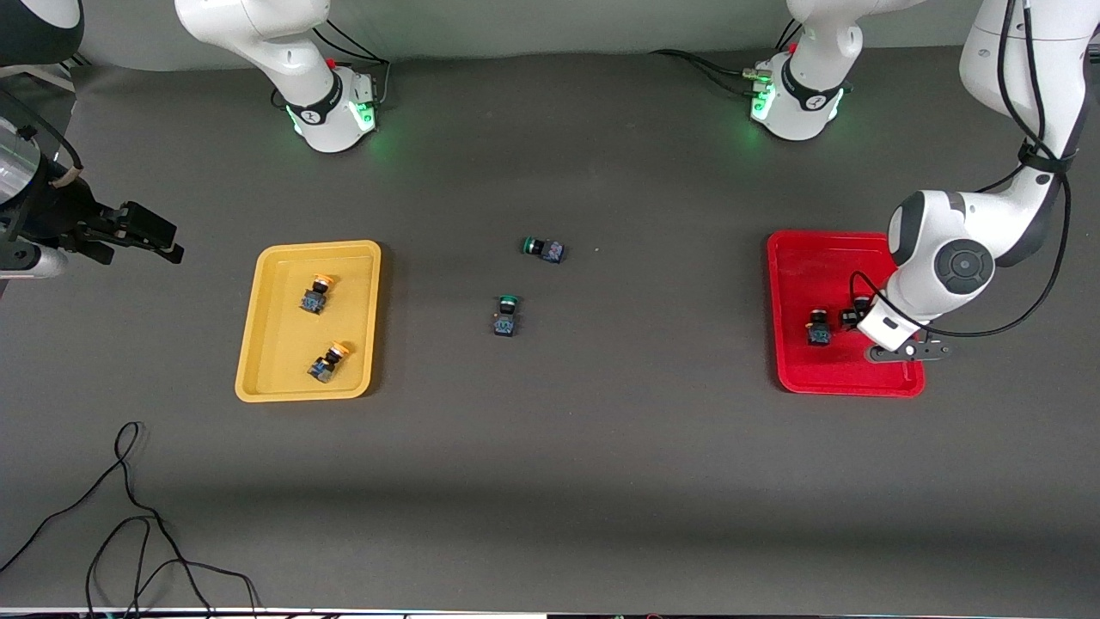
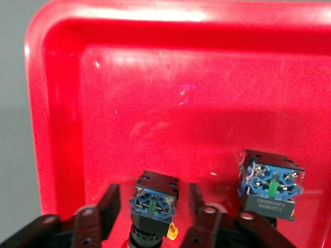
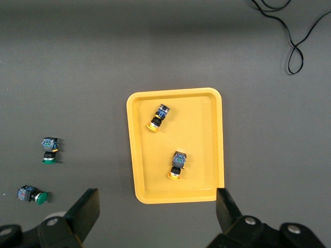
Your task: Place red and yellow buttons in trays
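The red tray (image 1: 846, 258) lies at the left arm's end of the table and holds two buttons (image 1: 817, 327) (image 1: 851, 317). My left gripper (image 1: 862, 311) is low in this tray (image 2: 155, 77). It is open, with one finger on each side of a black-and-blue button (image 2: 155, 199) and a gap on both sides. The second button (image 2: 270, 186) lies beside it. The yellow tray (image 1: 284, 258) at the right arm's end holds two yellow-capped buttons (image 1: 316, 294) (image 1: 329, 359). My right gripper (image 1: 155, 241) waits open and empty, high up past that tray (image 3: 201, 134).
Two green-capped switches (image 1: 544, 248) (image 1: 506, 314) lie on the dark mat between the trays; they also show in the right wrist view (image 3: 49, 150) (image 3: 32, 194). A black cable (image 1: 129, 516) loops on the table nearer the front camera than the yellow tray.
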Available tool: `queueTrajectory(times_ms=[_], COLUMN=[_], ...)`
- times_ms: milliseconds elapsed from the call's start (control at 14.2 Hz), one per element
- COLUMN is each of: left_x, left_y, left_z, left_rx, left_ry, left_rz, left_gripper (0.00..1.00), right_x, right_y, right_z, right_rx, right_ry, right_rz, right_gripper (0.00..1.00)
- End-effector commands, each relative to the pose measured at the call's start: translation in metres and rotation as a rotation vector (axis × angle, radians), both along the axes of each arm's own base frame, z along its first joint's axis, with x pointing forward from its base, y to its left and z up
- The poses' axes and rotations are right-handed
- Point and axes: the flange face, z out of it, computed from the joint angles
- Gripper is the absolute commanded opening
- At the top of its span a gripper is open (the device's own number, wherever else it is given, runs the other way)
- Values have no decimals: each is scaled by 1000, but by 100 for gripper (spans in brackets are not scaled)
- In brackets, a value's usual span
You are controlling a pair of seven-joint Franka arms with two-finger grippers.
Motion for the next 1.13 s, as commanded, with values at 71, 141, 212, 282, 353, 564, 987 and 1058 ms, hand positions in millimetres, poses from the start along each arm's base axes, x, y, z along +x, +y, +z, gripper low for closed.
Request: queueTrajectory(times_ms=[71,141,212,282,353,564,987,1058], left_x=[20,28,33,38,39,31,33,31], left_y=[14,15,17,17,18,19,-32,-46], left_z=[61,82,102,124,150,235,365,371], left_rx=[39,48,44,21,-8,-56,-147,-143], left_ry=[-12,14,42,57,72,99,93,93], left_rz=[0,-10,-19,-21,-27,-49,-68,-86], left_gripper=[100,100,100,100,100,100,100,100], right_x=[-7,-7,-7,-7,-7,-5,-1,-1], right_y=[1,2,1,2,1,2,-2,-2], right_z=[3,3,4,3,4,3,4,4], right_rx=[-9,-9,-9,-7,-9,-7,15,13], right_ry=[-16,-16,-19,-17,-19,-26,-34,-34], right_rz=[29,30,29,29,29,24,18,18], right_gripper=[100,100,100,100,100,100,100,100])
